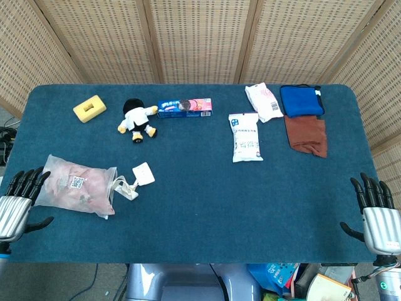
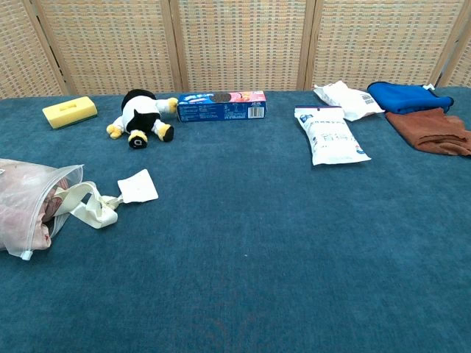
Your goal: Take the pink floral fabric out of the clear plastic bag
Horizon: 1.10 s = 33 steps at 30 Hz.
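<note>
A clear plastic bag point(image 1: 76, 186) lies at the table's left front with the pink floral fabric point(image 1: 84, 191) inside it. In the chest view the bag point(image 2: 26, 206) shows its open mouth toward the right, with a cream strap point(image 2: 92, 207) and a white tag point(image 2: 137, 185) spilling out. My left hand point(image 1: 17, 204) hovers open at the table's left edge, just left of the bag, touching nothing. At the front right corner my right hand point(image 1: 374, 216) stays open and holds nothing. Neither hand shows in the chest view.
At the back lie a yellow sponge point(image 1: 89, 108), a black-and-white plush doll point(image 1: 136, 119) and a blue cookie box point(image 1: 184, 107). White packets point(image 1: 245, 137) point(image 1: 263, 101), a blue cloth point(image 1: 301, 100) and a brown cloth point(image 1: 306, 135) lie back right.
</note>
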Available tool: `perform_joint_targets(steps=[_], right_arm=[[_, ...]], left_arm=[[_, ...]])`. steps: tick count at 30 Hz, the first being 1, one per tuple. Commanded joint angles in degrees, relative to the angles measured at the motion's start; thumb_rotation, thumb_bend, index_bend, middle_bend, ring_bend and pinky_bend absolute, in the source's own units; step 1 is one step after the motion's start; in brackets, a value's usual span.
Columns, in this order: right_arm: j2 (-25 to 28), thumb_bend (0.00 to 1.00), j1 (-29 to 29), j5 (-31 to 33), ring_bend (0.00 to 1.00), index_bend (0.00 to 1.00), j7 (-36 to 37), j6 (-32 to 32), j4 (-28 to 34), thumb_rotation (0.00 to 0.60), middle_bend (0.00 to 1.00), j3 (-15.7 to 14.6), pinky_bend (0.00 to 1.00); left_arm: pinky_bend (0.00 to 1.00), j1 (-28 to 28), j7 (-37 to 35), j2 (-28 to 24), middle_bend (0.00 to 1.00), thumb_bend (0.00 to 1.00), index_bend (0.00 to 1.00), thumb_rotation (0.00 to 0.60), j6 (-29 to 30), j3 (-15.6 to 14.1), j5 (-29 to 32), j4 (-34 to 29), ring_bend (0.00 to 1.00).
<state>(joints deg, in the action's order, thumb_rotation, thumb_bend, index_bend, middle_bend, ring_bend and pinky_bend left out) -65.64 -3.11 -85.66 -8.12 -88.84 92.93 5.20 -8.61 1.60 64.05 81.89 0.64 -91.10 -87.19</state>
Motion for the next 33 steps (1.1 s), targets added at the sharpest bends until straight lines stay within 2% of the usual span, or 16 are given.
perform_joint_targets(steps=[1,7,10,15,25,33], right_arm=[[0.05,0.0,-0.05,1.46,0.0,0.0,0.53,0.63,-0.57,0.6,0.0,0.57,0.0],[-0.23,0.0,-0.27,3.47,0.0,0.0,0.46,1.71,-1.3,0.6,0.0,1.19,0.0],[-0.77,0.0,-0.66,5.29,0.0,0.0,0.06,3.04,-2.41,0.6,0.0,1.66,0.0],[-0.95,0.0,-0.65,6.18,0.0,0.0,0.4,3.38,-3.09,0.6,0.0,1.92,0.0],[-1.21,0.0,-0.7,8.02,0.0,0.0,0.99,4.19,-4.28,0.6,0.0,2.49,0.0],[-1.41,0.0,-0.73,8.32,0.0,0.0,0.83,4.23,-4.59,0.6,0.0,2.62,0.0]], left_arm=[[0.0,-3.05,0.82,-0.27,0.0,0.15,0.0,0.6,-5.38,-0.06,0.55,3.73,0.0],[0.0,-7.52,-1.71,0.65,0.0,0.15,0.0,0.6,-13.73,-0.23,1.61,10.4,0.0],[0.0,-10.89,-2.06,3.06,0.0,0.15,0.0,0.6,-19.4,-0.73,1.41,14.23,0.0],[0.0,-12.57,-2.25,5.36,0.0,0.15,0.0,0.6,-21.2,-0.6,1.71,17.0,0.0],[0.0,-17.12,-2.57,10.34,0.0,0.15,0.0,0.6,-29.22,-0.7,4.39,21.68,0.0],[0.02,-18.59,-3.49,12.14,0.0,0.16,0.0,0.6,-30.4,-0.6,5.27,23.28,0.0]])
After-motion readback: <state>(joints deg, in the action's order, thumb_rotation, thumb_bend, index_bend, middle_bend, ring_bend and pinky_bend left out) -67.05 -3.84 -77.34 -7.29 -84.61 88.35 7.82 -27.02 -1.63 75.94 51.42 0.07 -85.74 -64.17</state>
